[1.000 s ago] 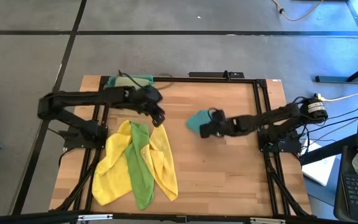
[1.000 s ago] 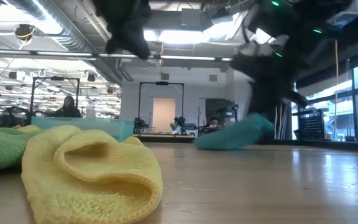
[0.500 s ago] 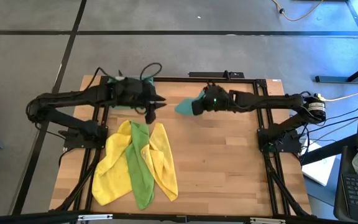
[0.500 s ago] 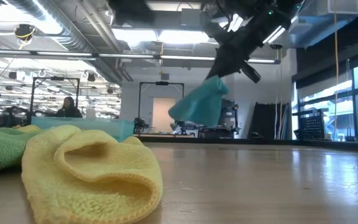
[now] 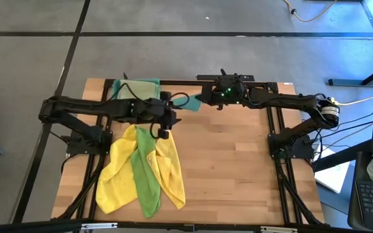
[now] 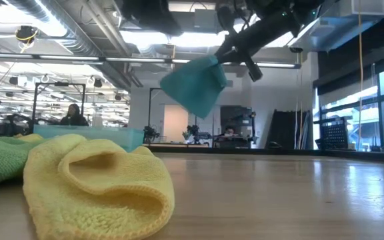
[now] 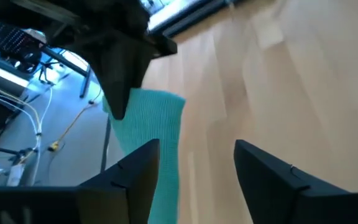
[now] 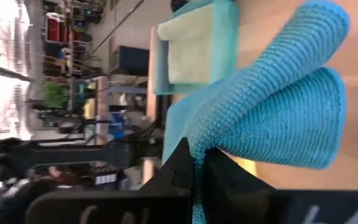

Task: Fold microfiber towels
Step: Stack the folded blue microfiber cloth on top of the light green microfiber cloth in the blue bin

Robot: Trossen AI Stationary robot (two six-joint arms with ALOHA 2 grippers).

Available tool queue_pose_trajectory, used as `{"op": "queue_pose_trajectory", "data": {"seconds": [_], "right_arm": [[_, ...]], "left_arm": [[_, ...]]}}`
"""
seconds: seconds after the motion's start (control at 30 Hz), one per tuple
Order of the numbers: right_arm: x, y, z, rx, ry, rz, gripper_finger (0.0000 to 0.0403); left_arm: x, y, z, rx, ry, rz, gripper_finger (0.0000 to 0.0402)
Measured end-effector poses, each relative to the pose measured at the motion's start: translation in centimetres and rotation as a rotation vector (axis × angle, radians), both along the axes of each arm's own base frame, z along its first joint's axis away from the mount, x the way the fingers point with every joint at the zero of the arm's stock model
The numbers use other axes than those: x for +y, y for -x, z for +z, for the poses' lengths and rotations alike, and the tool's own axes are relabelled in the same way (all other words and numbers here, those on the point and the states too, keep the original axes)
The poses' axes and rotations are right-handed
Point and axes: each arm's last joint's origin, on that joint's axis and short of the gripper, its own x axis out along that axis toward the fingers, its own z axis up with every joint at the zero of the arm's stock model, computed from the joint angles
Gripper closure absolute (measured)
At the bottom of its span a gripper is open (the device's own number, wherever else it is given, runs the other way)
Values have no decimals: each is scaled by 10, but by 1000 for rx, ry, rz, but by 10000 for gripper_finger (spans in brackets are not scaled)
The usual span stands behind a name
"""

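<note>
I have carried the teal towel (image 5: pixel 188 101) off the desk (image 5: pixel 238 168); right tool (image 5: pixel 203 98) clenched on it, aloft near the tray (image 5: pixel 135 86). Left tool (image 5: pixel 162 128) released, spreading beside it for a likely handover.

Both arms are matte black, built of slim jointed links on black bases bolted to black frame rails. The left arm (image 5: pixel 96 109) carries a thin black cable that loops out near its wrist. The right arm (image 5: pixel 283 102) shows a small green light on its wrist housing and a pale round patch at its shoulder joint, where black cables trail away. The left end effector (image 7: pixel 194 168) has two broad, flat, dark grey fingers with angular tips. The right end effector (image 8: pixel 194 165) has two black fingers tapering to blunt wedges. Pale markings but no screws can be made out.
</note>
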Motion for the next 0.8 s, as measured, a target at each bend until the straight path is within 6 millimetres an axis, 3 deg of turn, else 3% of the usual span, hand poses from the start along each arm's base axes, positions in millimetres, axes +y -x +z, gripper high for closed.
{"op": "queue_pose_trajectory", "data": {"seconds": [0.5,0.8], "right_arm": [[-1,-4,12,-154,-69,-16,395],[-1,-4,12,-162,-116,-25,394]], "left_arm": [[15,-4,-7,34,-78,134,194],[23,-10,-9,44,-160,189,194]]}}
